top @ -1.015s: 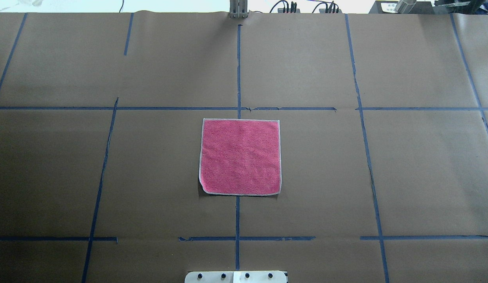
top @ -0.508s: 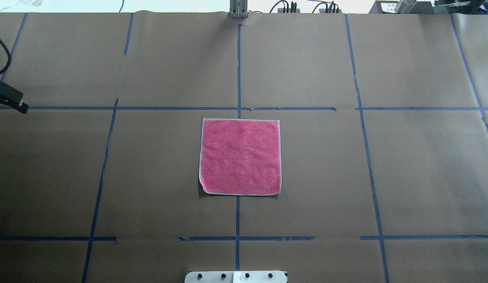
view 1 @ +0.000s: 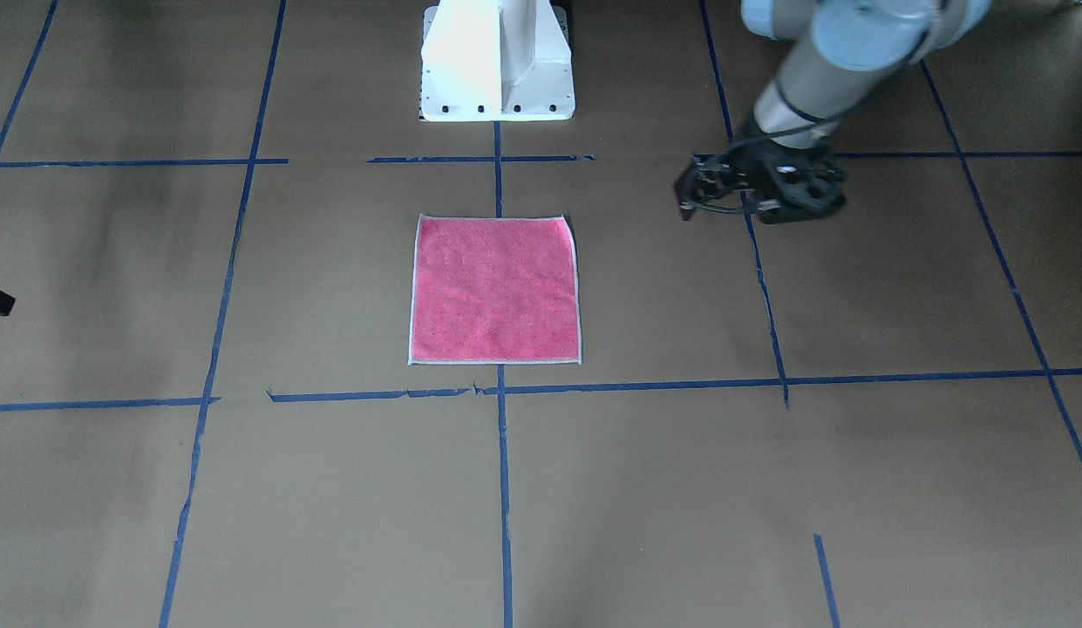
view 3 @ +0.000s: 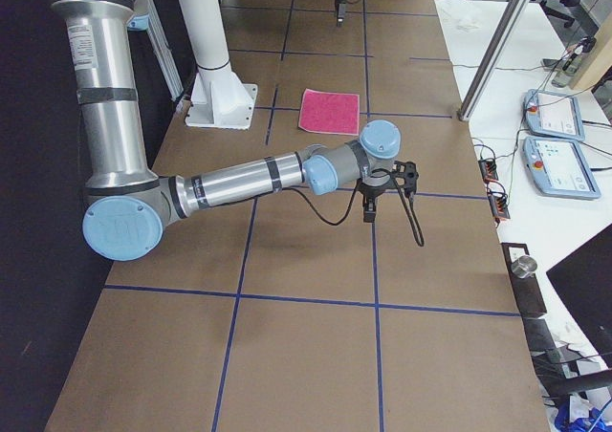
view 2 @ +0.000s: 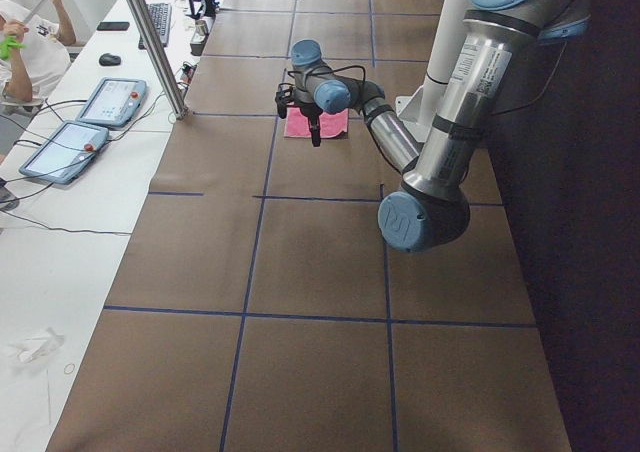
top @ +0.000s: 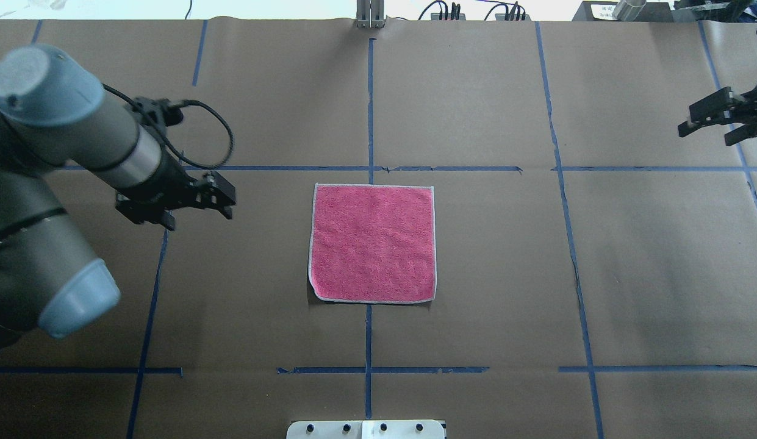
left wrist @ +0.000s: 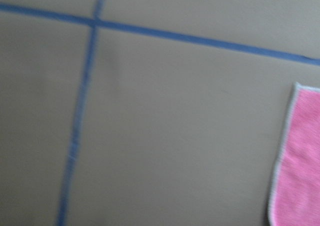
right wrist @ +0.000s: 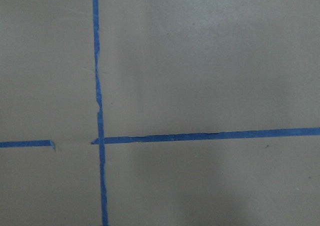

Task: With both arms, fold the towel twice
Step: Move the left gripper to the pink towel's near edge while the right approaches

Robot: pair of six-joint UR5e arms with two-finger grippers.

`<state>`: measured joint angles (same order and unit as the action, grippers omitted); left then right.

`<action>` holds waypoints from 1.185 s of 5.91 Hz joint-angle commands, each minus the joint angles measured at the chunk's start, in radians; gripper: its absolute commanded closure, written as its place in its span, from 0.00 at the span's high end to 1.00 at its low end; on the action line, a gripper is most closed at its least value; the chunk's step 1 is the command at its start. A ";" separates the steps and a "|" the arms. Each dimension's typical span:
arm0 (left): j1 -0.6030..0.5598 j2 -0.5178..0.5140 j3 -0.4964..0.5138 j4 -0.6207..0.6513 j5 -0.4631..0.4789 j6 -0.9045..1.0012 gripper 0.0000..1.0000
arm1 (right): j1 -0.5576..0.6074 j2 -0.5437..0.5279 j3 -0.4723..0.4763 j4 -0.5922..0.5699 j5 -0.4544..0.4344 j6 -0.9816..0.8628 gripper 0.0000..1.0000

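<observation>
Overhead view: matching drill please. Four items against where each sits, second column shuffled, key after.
Things:
1. towel
2. left gripper
3. right gripper
4. white base plate

Places:
A. far right edge of the view
B. middle of the view, flat, pink face up
C. bottom edge, centre
D. view's left side, short of the towel and not touching it

Pairs: 1-B; 2-D; 3-A; 4-C

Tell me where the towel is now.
Overhead view: the towel lies flat at the centre of the table, across the middle tape line, right of the left tool and apart from it.
</observation>
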<state>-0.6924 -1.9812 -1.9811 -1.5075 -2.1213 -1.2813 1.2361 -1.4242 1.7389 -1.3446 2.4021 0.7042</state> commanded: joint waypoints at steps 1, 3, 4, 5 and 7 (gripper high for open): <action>0.186 -0.094 0.039 0.000 0.136 -0.206 0.94 | -0.137 0.068 0.037 0.025 -0.073 0.247 1.00; 0.230 -0.166 0.195 -0.116 0.197 -0.272 0.89 | -0.275 0.112 0.111 0.025 -0.165 0.457 1.00; 0.244 -0.168 0.258 -0.200 0.202 -0.306 0.84 | -0.326 0.120 0.131 0.025 -0.200 0.522 1.00; 0.261 -0.168 0.283 -0.220 0.204 -0.308 0.74 | -0.337 0.132 0.136 0.025 -0.207 0.534 1.00; 0.283 -0.165 0.281 -0.218 0.204 -0.308 0.54 | -0.349 0.134 0.136 0.025 -0.209 0.547 1.00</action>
<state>-0.4181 -2.1466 -1.7009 -1.7237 -1.9179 -1.5876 0.8923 -1.2915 1.8736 -1.3192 2.1953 1.2453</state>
